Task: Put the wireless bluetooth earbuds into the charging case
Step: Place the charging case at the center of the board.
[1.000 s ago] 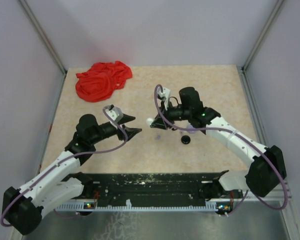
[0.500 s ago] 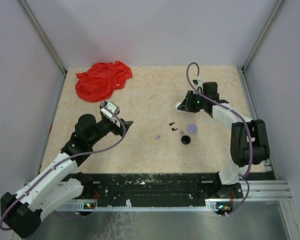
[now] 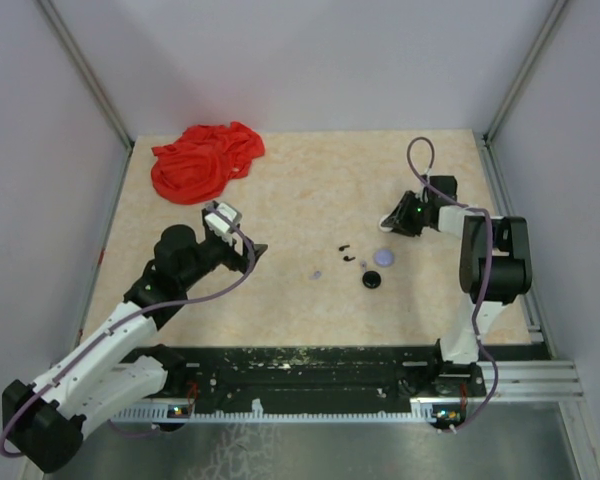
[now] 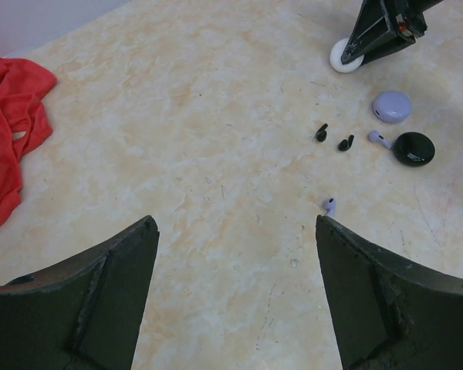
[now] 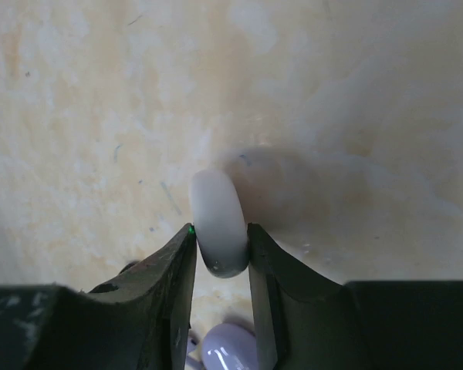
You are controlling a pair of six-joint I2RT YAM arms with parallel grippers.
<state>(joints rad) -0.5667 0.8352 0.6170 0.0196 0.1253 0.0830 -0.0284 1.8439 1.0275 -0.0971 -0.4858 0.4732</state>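
My right gripper (image 5: 220, 240) is shut on a white round charging case (image 5: 218, 220), gripped edge-on just above the table at the right (image 3: 388, 223). A lavender case (image 4: 391, 106) and a black case (image 4: 413, 148) lie on the table near it. Two black earbuds (image 4: 322, 132) (image 4: 346, 142) lie side by side, and a lavender earbud (image 4: 379, 139) lies against the black case. Another lavender earbud (image 4: 329, 205) lies alone, closer to my left gripper (image 4: 235, 231). That gripper is open and holds nothing; it hovers left of the group (image 3: 248, 252).
A crumpled red cloth (image 3: 205, 160) lies at the back left. Grey walls with metal posts close the table on the left, back and right. The arms' black base rail (image 3: 300, 365) runs along the near edge.
My right arm has swung back to the right with the white case in its grip. My left gripper has opened wider and drawn back a little to the left.
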